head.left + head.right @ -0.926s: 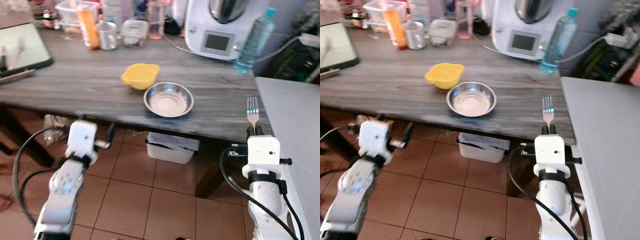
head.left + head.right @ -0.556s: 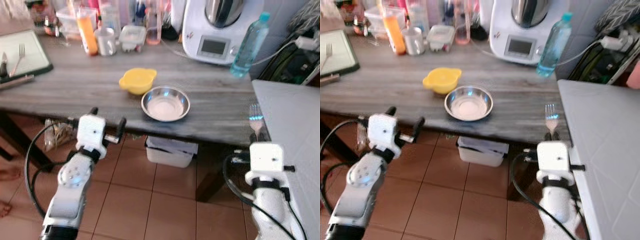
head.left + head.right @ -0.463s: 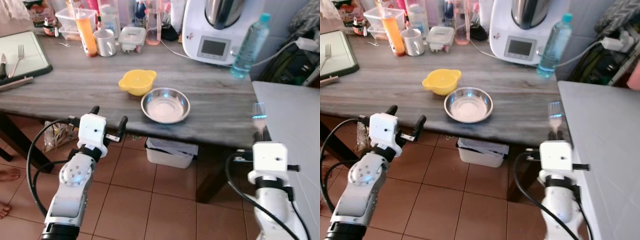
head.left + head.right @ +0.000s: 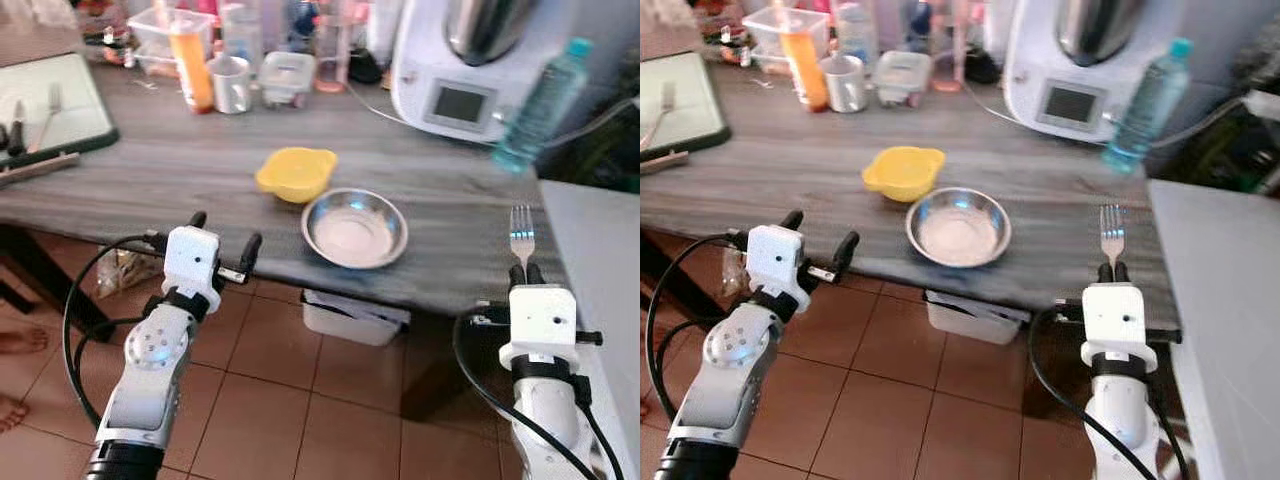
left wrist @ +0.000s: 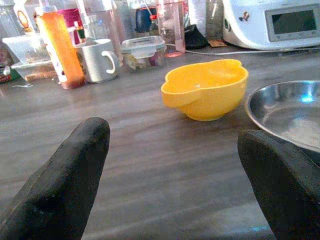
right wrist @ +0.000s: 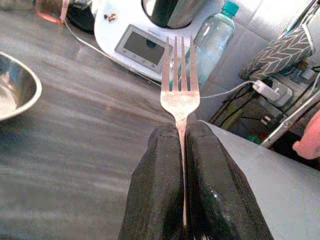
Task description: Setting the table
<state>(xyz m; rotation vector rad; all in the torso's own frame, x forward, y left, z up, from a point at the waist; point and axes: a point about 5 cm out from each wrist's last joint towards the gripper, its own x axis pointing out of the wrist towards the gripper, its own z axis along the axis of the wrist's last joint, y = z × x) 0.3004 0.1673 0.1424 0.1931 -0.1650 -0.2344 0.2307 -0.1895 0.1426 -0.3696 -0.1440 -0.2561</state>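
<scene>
Grey wood-grain tabletop [image 4: 150, 170] carries a round steel bowl [image 4: 355, 227] near its front edge, while the right gripper [image 4: 527, 270], clenched on an upright silver fork [image 4: 522, 232], seems set to lay it beside the bowl; left gripper [image 4: 222, 243] hangs spread.

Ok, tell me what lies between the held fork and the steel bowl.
Bare grey tabletop. In the right eye view, nothing lies between the fork, clamped in the right gripper, and the steel bowl.
</scene>
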